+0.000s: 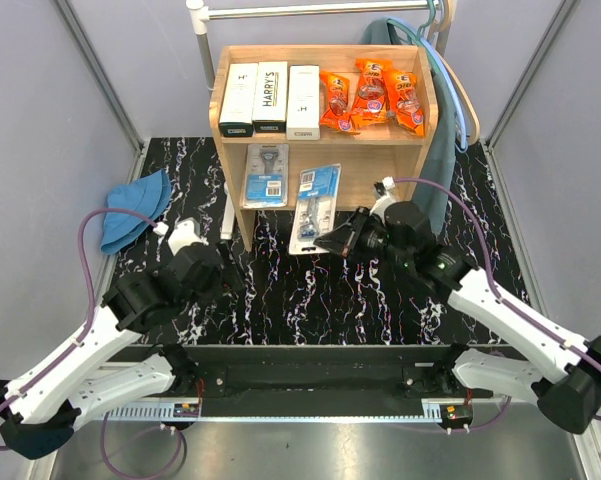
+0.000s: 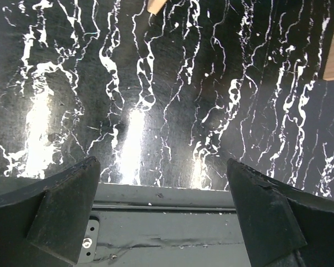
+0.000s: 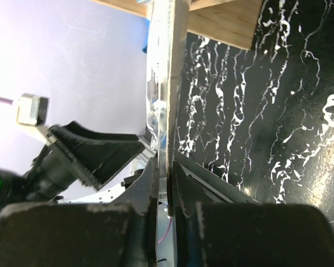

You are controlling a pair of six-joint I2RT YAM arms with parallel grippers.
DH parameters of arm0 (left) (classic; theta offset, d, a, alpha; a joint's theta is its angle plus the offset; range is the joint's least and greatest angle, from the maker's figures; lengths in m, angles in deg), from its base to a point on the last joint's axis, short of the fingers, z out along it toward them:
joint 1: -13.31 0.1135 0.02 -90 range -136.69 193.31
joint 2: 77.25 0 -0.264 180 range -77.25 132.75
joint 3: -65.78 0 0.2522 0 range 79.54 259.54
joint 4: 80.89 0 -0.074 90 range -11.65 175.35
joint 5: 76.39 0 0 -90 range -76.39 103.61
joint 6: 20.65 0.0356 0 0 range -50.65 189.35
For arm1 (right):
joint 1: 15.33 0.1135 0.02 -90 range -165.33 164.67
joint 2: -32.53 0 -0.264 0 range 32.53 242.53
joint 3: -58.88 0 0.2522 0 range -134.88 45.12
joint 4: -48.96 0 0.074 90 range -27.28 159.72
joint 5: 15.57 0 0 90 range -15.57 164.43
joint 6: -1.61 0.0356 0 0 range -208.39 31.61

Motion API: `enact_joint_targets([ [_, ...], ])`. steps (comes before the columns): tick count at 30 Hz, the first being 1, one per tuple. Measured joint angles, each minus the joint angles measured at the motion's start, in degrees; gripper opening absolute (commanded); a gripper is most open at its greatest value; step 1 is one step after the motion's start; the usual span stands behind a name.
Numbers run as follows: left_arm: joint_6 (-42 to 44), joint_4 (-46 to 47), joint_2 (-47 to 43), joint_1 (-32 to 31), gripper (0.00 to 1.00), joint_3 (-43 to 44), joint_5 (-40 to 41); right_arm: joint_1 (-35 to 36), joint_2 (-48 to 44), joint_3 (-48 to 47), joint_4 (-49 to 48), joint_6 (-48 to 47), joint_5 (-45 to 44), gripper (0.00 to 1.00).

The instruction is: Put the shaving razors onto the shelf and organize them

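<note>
Before the shelf, right pincer tight on blister card; left pincer wide.

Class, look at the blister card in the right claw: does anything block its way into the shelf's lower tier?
Nothing visible does. The right claw holds the blister card at the lower opening of the shelf; the other blister card stands beside it, not in its way.

I see three long white boxes left, three orange pouches right, on the top tier of the light wooden two-tier shelf; below, a blue-backed blister card left, a second blister card right, overhanging the front.
</note>
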Motion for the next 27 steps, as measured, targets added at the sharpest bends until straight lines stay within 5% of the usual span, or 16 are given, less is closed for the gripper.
enact_joint_targets([
  [17,2.9,8.1,1.4,-0.7,0.99,-0.4,-7.7,-6.6,12.6,-8.0,1.6,-0.7,6.2,0.05],
  [27,4.5,12.1,2.2,-2.3,0.97,-0.9,-9.6,-6.9,14.6,-9.2,1.6,-1.0,8.2,0.17],
])
